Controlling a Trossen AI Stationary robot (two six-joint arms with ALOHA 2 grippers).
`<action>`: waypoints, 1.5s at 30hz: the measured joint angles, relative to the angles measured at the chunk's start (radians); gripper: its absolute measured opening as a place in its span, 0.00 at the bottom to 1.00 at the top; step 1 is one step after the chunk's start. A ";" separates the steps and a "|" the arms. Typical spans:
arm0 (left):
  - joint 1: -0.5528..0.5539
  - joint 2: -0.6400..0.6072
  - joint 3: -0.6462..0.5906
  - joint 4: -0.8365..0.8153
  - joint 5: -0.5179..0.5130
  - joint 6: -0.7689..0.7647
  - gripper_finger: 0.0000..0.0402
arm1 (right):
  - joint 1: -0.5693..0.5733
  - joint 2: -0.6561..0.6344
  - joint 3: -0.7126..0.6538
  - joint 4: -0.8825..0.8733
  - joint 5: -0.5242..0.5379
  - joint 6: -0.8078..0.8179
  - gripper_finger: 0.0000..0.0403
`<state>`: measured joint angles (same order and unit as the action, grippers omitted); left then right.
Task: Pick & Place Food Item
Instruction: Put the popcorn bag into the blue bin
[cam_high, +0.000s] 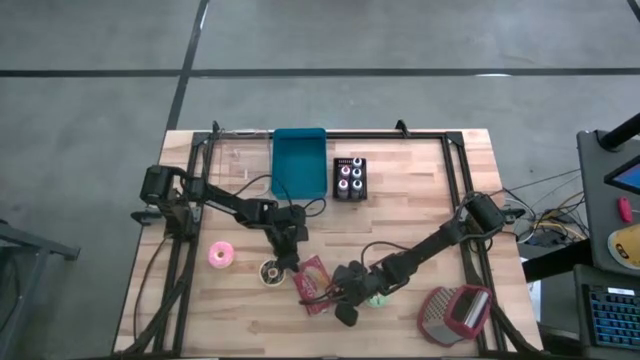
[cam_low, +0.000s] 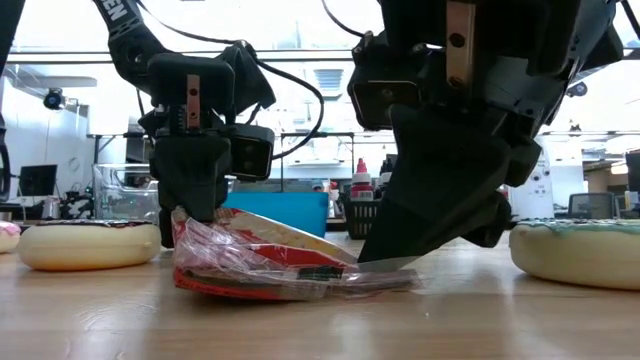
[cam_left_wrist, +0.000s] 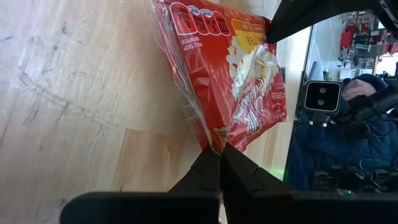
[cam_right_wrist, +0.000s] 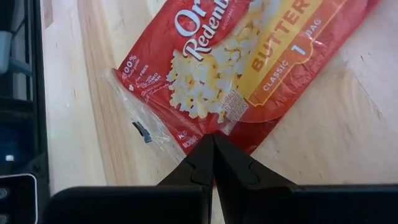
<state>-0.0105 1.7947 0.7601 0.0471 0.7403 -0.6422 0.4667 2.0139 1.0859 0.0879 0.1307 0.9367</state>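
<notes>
Popcorn bag (cam_high: 315, 283) on bench (cam_high: 420, 200) near teal tray (cam_high: 299, 163), each end pinched by left gripper (cam_left_wrist: 219, 152) and right gripper (cam_right_wrist: 212, 142) fingers; lift both evenly, or wrapper may tear.

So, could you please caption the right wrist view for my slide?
Right gripper shut on the edge of the red popcorn bag lying on the wooden table.

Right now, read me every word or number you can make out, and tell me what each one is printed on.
"BUTTER": popcorn bag, yellow band.
"CLASSIC 1 BAG": same band.
"Or" and "Redenb": white brand lettering on the bag, cut off at the picture's edge.
"100%": bag corner; the words beside it are too small to read.
Left wrist view: the bag's print is too blurred.
Bottle labels in the black rack: too small.
</notes>
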 joint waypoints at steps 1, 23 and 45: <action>0.000 0.000 0.000 0.000 0.000 0.000 0.00 | 0.000 -0.001 0.000 0.000 0.000 -0.009 0.02; 0.012 -0.006 0.002 0.008 -0.069 0.021 0.00 | 0.002 -0.107 0.055 -0.229 0.227 -0.071 0.02; 0.035 -0.284 0.002 -0.127 -0.182 0.044 0.00 | 0.093 -0.287 -0.092 -0.417 0.426 -0.090 0.02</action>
<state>0.0242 1.5103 0.7616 -0.0798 0.5584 -0.5978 0.5595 1.7265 0.9939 -0.3290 0.5565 0.8465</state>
